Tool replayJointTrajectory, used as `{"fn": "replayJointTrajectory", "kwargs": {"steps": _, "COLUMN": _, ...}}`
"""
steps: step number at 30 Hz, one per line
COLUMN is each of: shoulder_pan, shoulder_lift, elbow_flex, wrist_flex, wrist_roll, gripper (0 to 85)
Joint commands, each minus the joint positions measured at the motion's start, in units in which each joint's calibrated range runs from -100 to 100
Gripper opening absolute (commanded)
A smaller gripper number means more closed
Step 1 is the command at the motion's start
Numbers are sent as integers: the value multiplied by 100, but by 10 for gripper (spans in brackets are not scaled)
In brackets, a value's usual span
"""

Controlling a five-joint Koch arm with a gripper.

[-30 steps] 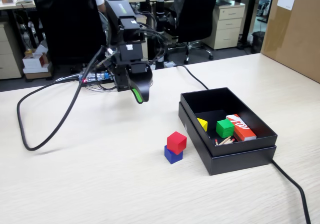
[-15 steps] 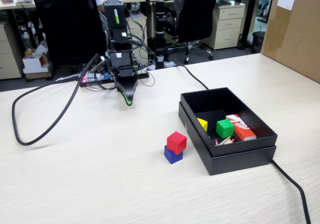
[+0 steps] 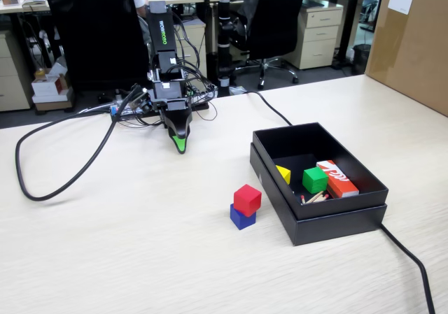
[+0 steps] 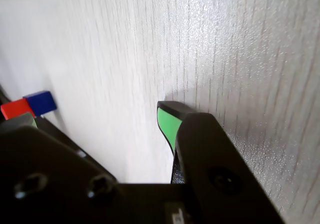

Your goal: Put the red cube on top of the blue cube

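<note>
The red cube (image 3: 247, 199) rests on top of the blue cube (image 3: 242, 219), slightly turned, just left of the black box in the fixed view. In the wrist view the red cube (image 4: 14, 108) and blue cube (image 4: 41, 103) show touching at the far left edge. My gripper (image 3: 180, 146) points down close to the table at the back, well away from the stack. In the wrist view the gripper (image 4: 97, 116) is open, its green-padded fingertips (image 4: 169, 123) apart with bare table between them and nothing held.
A black open box (image 3: 336, 216) right of the stack holds a green cube (image 3: 314, 180), a yellow piece (image 3: 283, 174) and a red-and-white box (image 3: 337, 178). A black cable (image 3: 70, 174) loops on the left; another cable (image 3: 413, 261) runs off front right. A cardboard box (image 3: 413, 45) stands at the right.
The arm has pulled back toward its base and the gripper has dropped close to the table. The stacked cubes have not moved.
</note>
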Motion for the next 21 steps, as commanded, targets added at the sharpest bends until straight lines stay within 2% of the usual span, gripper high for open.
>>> {"fn": "replayJointTrajectory", "kwargs": {"steps": 1, "shoulder_pan": 0, "shoulder_lift": -6, "elbow_flex": -233, "wrist_flex": -96, "wrist_roll": -34, "gripper": 484}}
{"fn": "replayJointTrajectory", "kwargs": {"steps": 21, "shoulder_pan": 0, "shoulder_lift": -29, "elbow_flex": -251, "wrist_flex": -96, "wrist_roll": -24, "gripper": 485}}
